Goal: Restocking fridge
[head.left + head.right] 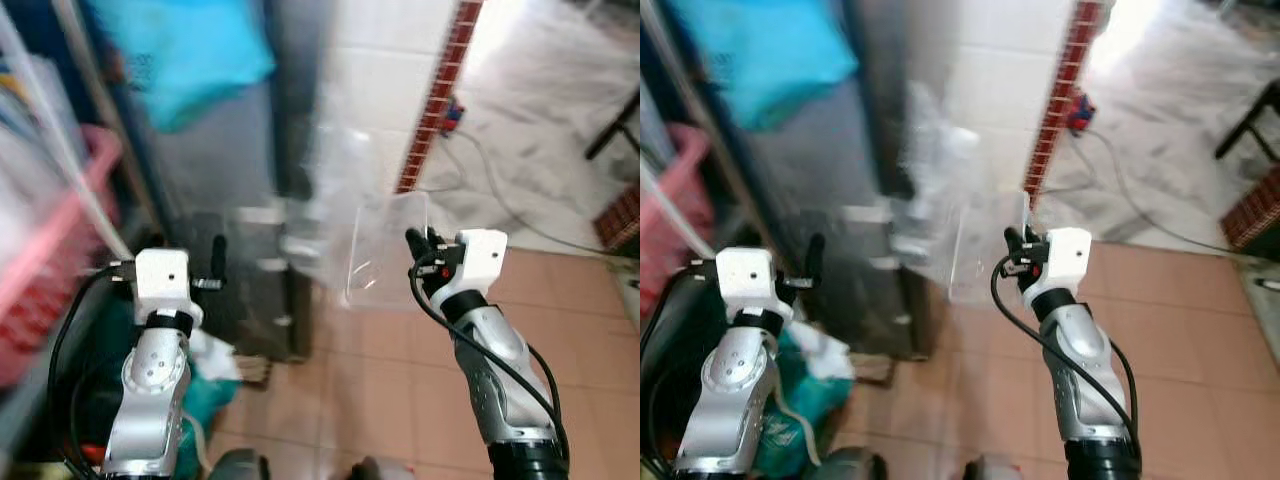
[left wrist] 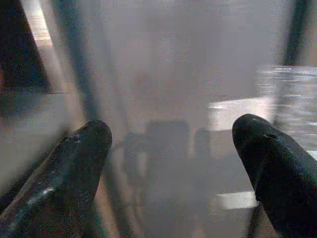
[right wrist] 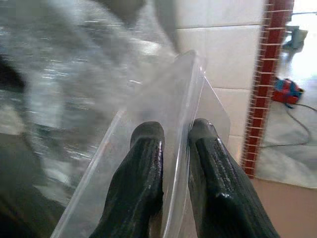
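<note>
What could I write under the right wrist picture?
Right gripper pinching the wall of a clear plastic container.

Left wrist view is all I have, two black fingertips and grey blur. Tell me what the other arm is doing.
Observer: The right gripper is shut on the rim of a clear plastic bin, one finger on each side of its wall.
Operator: Say where that bin is.
Observer: Held up in front of the robot, over the terracotta tiled floor, beside the tall grey fridge.
Operator: Give me what sits on your far left.
Observer: A pink plastic basket, blurred, and a turquoise cloth up against the fridge.
Operator: Report my left gripper.
Observer: The left gripper is open, holding nothing.
</note>
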Controlling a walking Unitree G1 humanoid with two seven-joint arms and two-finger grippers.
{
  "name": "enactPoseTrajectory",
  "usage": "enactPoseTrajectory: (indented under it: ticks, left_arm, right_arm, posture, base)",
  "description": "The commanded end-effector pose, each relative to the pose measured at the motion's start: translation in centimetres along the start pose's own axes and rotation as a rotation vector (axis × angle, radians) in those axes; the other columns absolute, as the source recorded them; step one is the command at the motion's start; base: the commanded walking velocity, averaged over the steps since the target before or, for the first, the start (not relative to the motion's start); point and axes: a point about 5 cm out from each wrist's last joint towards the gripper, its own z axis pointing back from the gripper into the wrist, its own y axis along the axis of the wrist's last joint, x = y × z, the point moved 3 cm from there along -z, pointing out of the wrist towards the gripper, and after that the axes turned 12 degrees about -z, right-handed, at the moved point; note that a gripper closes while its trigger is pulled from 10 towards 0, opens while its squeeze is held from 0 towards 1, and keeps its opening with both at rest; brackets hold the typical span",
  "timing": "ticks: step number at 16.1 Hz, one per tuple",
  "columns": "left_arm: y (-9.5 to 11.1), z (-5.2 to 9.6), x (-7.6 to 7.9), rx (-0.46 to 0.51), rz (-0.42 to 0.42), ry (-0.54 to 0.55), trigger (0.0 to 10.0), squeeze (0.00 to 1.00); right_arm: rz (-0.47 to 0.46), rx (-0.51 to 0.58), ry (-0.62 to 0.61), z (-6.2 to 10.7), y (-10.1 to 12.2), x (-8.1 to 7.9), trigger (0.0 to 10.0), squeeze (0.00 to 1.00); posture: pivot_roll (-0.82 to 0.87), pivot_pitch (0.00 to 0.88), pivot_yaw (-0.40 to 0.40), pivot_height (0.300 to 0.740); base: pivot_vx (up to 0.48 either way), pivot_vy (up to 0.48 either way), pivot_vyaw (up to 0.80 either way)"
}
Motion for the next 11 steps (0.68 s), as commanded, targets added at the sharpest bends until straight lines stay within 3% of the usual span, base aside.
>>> enactPoseTrajectory:
  ticks: [1, 4, 11]
  left_arm:
    - [-0.06, 0.13, 0.33, -0.003, 0.007, -0.009, 10.0, 0.0]
    - [-0.13, 0.12, 0.31, -0.009, 0.002, -0.008, 10.0, 0.0]
    - [-0.09, -0.15, 0.2, -0.013, -0.019, 0.023, 10.0, 0.0]
  right_arm:
    - [0.009, 0.018, -0.02, 0.14, 0.52, 0.54, 10.0, 0.0]
    - [0.007, 0.018, -0.02, 0.1, 0.54, 0.51, 10.0, 0.0]
    - [0.012, 0.019, -0.019, -0.1, 0.54, 0.46, 10.0, 0.0]
  posture:
    - [0.04, 0.043, -0.017, 0.74]
    - [0.04, 0.044, -0.017, 0.74]
    - [0.05, 0.051, -0.015, 0.74]
  base:
    - [0.0, -0.465, 0.0]
    - [0.0, -0.465, 0.0]
    - [0.0, 0.0, 0.0]
